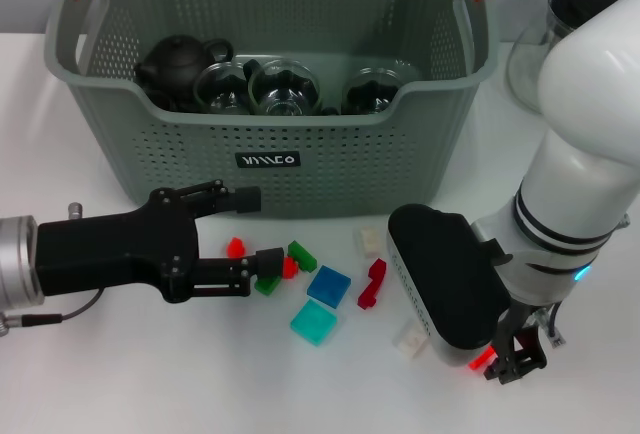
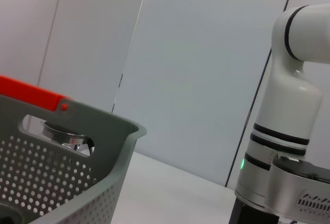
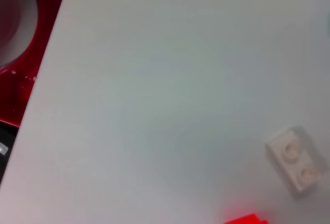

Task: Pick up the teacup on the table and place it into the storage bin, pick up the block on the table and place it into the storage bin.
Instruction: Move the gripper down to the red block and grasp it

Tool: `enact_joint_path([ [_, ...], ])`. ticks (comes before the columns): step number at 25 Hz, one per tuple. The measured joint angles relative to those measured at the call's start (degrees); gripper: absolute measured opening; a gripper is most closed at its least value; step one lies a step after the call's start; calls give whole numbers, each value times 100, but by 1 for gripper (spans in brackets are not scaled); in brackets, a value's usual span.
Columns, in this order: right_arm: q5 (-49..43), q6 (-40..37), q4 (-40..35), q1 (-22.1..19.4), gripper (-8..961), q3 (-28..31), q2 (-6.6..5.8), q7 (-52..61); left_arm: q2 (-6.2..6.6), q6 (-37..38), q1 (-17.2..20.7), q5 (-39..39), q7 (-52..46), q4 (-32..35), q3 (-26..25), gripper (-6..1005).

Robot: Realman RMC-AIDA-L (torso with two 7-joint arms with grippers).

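Several small blocks lie on the table before the storage bin, which already holds teacups. My left gripper, fingers spread, is held well above the red one. Judged light, rigid, slick: pinch its flat sides. Right gripper: part open.

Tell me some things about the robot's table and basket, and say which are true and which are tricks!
1. The storage bin has a black teapot inside. True.
2. All the blocks are already in the bin. False: blocks such as the blue square block lie on the table in front of it.
3. The left gripper is above the small blocks near the bin's front wall. True.
4. The left gripper is shut on a teacup. False: its fingers are apart, with nothing between them.
5. The bin's handle ends are orange. True.
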Motion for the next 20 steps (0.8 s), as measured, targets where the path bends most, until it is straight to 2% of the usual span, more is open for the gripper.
enact_joint_path([
  [15, 8, 123, 26, -3, 472, 48, -10, 260, 35, -44, 6, 0, 10, -149, 0, 876],
  [20, 1, 145, 69, 27, 364, 59, -11, 378, 35, -47, 8, 2, 20, -153, 0, 875],
])
